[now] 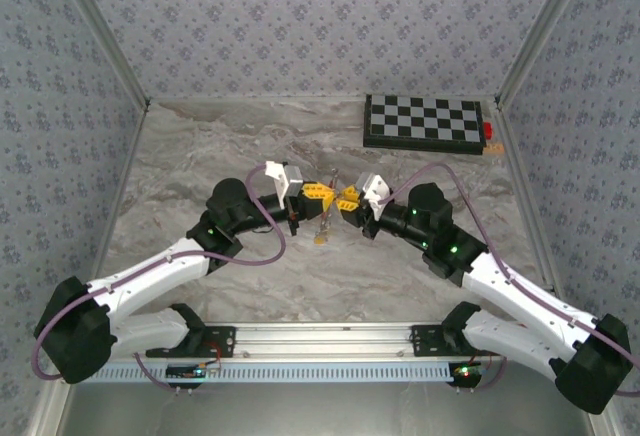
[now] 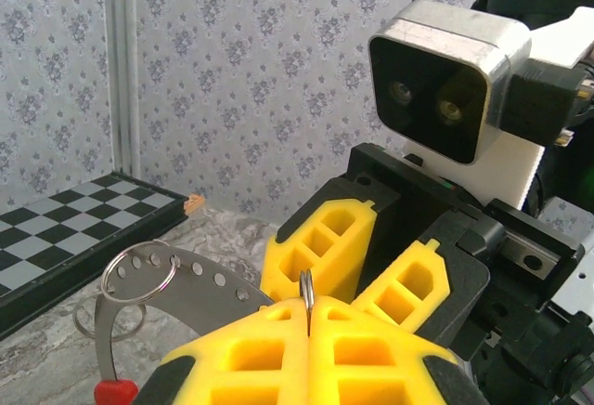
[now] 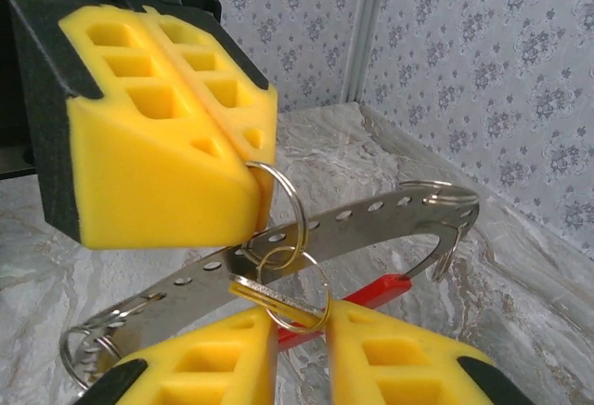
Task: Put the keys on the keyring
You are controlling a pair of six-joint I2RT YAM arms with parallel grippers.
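The keyring is a grey perforated metal band (image 3: 371, 215) with a red part (image 3: 376, 289); it hangs between both grippers above the table (image 1: 327, 218). My left gripper (image 2: 308, 305) is shut on a thin steel split ring (image 3: 290, 202) linked to that band. Facing it tip to tip, my right gripper (image 3: 302, 331) is closing on a brass-yellow key (image 3: 269, 298) on its small ring (image 3: 311, 284) between its fingers, and that small ring overlaps the steel ring. A tan piece (image 1: 322, 239) dangles below; I cannot tell if it is the second key. The right gripper's yellow fingers (image 2: 320, 242) sit just behind the left fingertips.
A folded chessboard (image 1: 424, 122) lies at the back right of the marble table (image 1: 250, 146), with a small red and orange piece (image 1: 489, 136) at its end. Patterned walls and metal posts close in the sides.
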